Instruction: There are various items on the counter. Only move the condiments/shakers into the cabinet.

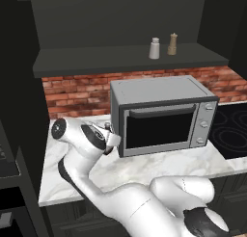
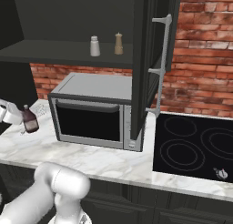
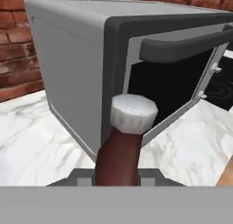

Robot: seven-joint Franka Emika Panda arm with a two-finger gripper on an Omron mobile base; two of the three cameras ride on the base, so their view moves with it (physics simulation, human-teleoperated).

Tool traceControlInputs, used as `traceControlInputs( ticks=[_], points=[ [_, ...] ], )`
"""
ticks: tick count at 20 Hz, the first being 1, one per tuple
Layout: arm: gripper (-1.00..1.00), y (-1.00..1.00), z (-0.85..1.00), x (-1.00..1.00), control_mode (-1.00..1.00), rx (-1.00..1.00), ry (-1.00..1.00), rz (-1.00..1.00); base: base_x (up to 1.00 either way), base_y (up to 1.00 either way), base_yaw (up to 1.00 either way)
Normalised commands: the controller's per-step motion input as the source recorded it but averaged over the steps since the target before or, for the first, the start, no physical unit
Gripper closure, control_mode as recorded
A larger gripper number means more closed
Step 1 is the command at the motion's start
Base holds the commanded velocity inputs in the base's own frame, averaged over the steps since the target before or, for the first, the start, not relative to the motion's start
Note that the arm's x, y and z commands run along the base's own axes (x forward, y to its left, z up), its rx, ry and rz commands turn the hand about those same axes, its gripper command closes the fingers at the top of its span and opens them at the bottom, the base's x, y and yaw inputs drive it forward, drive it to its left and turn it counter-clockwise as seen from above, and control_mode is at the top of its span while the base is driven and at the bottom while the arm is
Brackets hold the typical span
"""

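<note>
Gripper (image 2: 20, 123) closed on dark red-brown bottle (image 2: 30, 120) (white cap (image 3: 134, 112)) — held above counter (image 2: 104, 161) at left end, beside microwave (image 2: 93, 110). Shaker (image 2: 94, 46), pepper mill (image 2: 119, 43) upright on cabinet (image 1: 120, 60) ledge — near each other.

You can see the gripper's fingertips (image 2: 20, 123): in the right base view the picture's left edge cuts the hand off, but in the hand view they show on both sides of the dark red-brown bottle (image 3: 119, 157). That bottle's base runs out of the hand view at the bottom. In the left base view the hand hides the bottle. The stovetop (image 2: 195, 148) is cut by the right edge, and the small item (image 2: 221, 173) on it is too small to identify.
</note>
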Motion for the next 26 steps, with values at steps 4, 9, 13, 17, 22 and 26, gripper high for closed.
traceControlInputs(
  ticks=[4,9,13,17,22,26],
  points=[
    [1.00,-0.33,0.50,-0.81,-1.00,0.00,0.00,0.28,0.00,0.00,0.00],
    [1.00,-0.42,0.63,-0.57,-1.00,0.00,0.00,0.24,0.00,0.00,0.00],
    [1.00,-0.23,0.82,-0.20,-1.00,0.00,0.00,0.21,0.00,0.00,0.00],
    [1.00,-0.01,0.99,-0.10,-1.00,0.00,-0.01,0.14,0.00,0.00,0.00],
    [1.00,0.00,1.00,-0.07,-1.00,0.00,-0.03,0.09,0.00,0.00,0.00],
    [1.00,0.00,0.99,-0.02,-1.00,0.00,0.00,0.05,0.00,0.00,0.00]
  ],
)
